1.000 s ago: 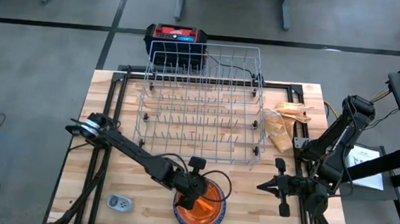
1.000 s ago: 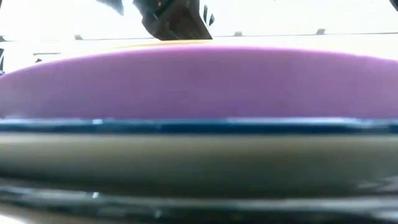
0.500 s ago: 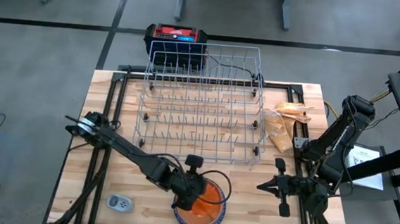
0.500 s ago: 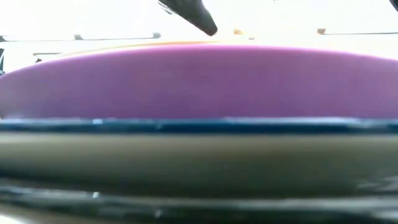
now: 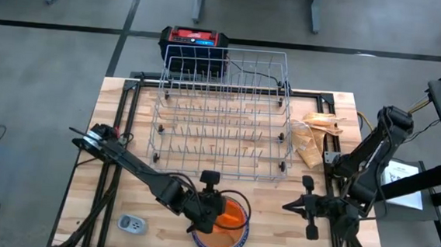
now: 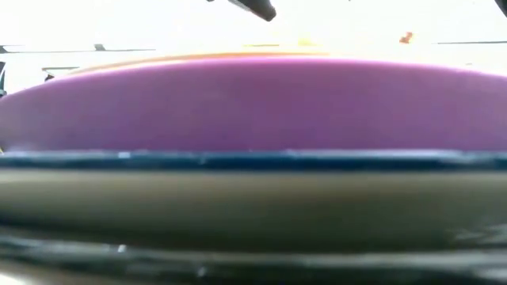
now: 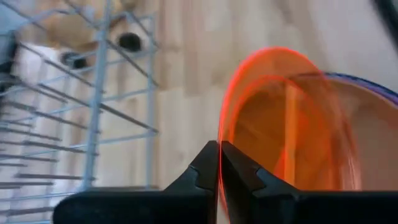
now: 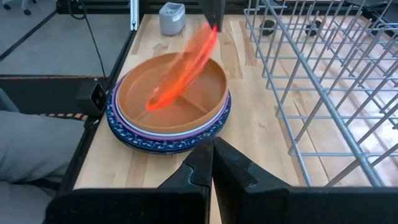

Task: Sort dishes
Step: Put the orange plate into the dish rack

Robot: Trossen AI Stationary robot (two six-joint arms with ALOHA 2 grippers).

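left gripper [image 5: 208, 208] pinched tight on the orange plate's [image 8: 183, 62] rim, plate tilted up over the plate stack [image 8: 171, 134] at the table's [image 5: 276, 221] front edge. right gripper [image 5: 308, 205] closed, empty, near the front right corner.

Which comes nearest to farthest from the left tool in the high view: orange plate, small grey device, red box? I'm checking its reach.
1. Orange plate, gripped by the left tool.
2. Small grey device, toward the table's left edge.
3. Red box, behind the rack.
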